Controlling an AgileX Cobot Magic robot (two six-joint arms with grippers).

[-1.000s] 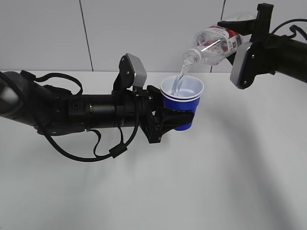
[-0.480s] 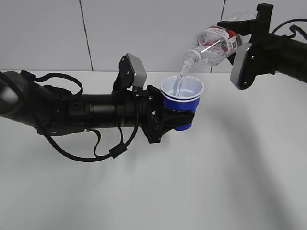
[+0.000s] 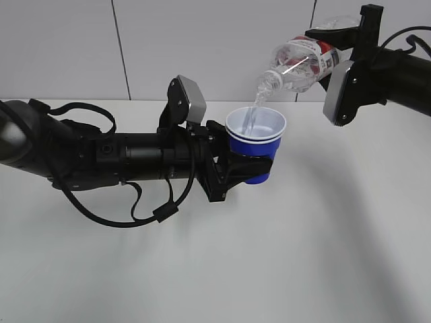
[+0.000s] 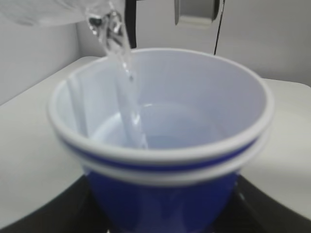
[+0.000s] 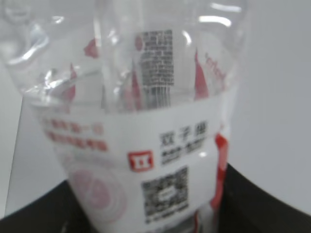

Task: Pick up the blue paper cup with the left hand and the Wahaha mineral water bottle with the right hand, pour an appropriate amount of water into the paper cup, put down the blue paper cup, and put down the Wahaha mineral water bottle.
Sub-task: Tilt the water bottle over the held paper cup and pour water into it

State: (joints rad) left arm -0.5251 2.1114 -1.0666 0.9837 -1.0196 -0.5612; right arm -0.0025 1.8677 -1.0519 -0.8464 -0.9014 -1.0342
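One red-white label (image 5: pixel 160 160), Chinese characters

Even, bright indoor light fills the exterior view, which is sharp across the frame. The white table (image 3: pixel 303 269) shows only soft, diffuse grey shadows, lower left and along the right side. A small highlight glints on the bottle (image 3: pixel 300 64) at upper right. The left wrist view is soft: the cup (image 4: pixel 160 145) rim is slightly blurred, the background at top out of focus. The right wrist view is blurriest; the label (image 5: pixel 146 160) text is smeared, with white glare streaks on the plastic near the top edge.
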